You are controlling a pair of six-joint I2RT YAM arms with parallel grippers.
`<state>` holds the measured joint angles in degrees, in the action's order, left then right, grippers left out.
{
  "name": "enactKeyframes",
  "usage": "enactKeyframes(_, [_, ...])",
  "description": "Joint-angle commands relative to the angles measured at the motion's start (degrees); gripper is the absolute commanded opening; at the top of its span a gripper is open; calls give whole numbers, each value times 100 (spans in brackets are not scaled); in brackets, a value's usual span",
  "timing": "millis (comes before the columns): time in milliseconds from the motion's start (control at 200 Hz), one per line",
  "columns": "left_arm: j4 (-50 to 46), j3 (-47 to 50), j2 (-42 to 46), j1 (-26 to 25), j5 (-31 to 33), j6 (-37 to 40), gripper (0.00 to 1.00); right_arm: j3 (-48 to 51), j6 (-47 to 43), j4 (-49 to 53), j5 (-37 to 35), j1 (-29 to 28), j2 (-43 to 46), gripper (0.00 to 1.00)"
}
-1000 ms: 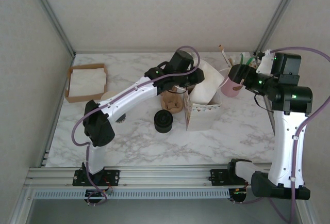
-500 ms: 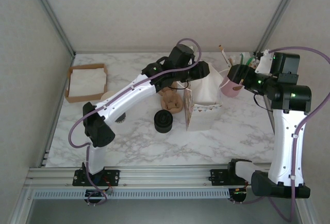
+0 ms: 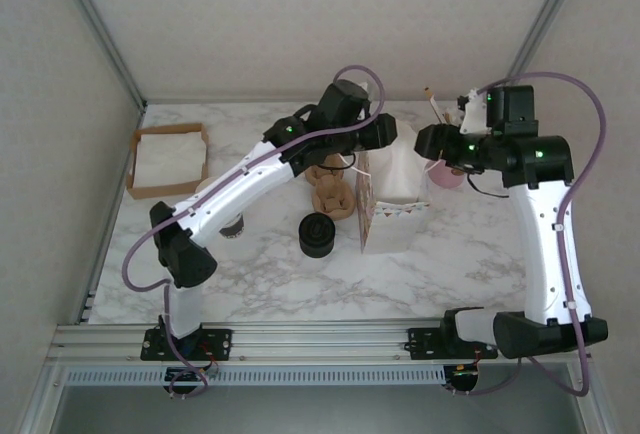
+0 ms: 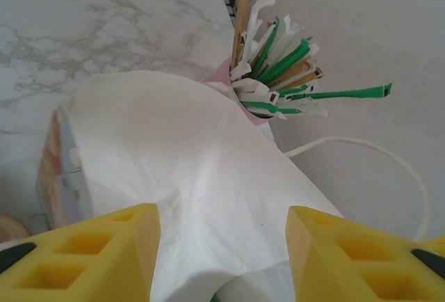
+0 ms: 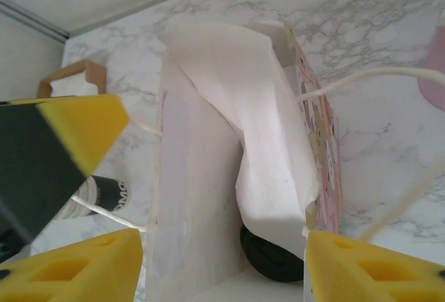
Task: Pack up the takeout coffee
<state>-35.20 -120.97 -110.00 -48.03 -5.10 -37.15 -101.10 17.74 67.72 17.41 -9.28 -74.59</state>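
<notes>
In the right wrist view I look down into the patterned paper bag (image 5: 320, 142). At its bottom a round black lid (image 5: 274, 259) shows, the top of the takeout coffee, with the cup itself hidden. A white tissue sheet (image 5: 257, 128) drapes over the lid and out of the bag's mouth. My right gripper (image 5: 224, 264) hangs open above the bag opening (image 3: 395, 204). My left gripper (image 4: 222, 246) is open just over the tissue (image 4: 208, 177), which lies loose between and below its yellow fingers. Both grippers, left (image 3: 392, 134) and right (image 3: 422, 142), sit at the bag's far end.
A pink cup of straws and stirrers (image 4: 274, 83) stands to the right of the bag (image 3: 447, 172). A black stack of lids (image 3: 318, 234) and a brown cup carrier (image 3: 332, 194) lie left of the bag. A napkin box (image 3: 168, 159) sits at the far left.
The left gripper opened and let go of the tissue, drawing back slightly. The right arm swung left from the pink cup to the bag's mouth.
</notes>
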Motion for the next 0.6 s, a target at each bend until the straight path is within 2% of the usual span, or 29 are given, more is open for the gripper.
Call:
enactKeyframes(0, [71, 342, 625, 139, 401, 215, 51, -460, -182, 231, -526, -319, -195, 61])
enactKeyframes(215, [585, 1435, 1430, 557, 373, 138, 51, -843, -244, 364, -1341, -887, -639, 49])
enactKeyframes(295, [717, 1768, 1640, 729, 312, 105, 51, -987, -278, 360, -1571, -1025, -868, 40])
enactKeyframes(411, [859, 2130, 1848, 936, 195, 85, 51, -1234, -330, 334, -2049, -1259, -1282, 31])
enactKeyframes(596, [1040, 2528, 2029, 1148, 15, 76, 50, -1643, -385, 162, -2639, -1427, -1919, 28])
